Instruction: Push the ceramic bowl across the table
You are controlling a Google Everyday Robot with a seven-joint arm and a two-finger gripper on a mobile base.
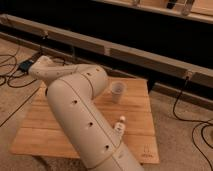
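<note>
Reaching across the table (137,107) in the camera view, my white arm (80,115) covers most of its left half. My gripper (46,90) hangs at the arm's end over the far-left edge, seen only as a dark patch; spread or pressed together, I cannot tell. The ceramic bowl is hidden behind my arm, so I cannot place it. A small pale cup (117,91) stands upright near the far edge, just beside my elbow.
</note>
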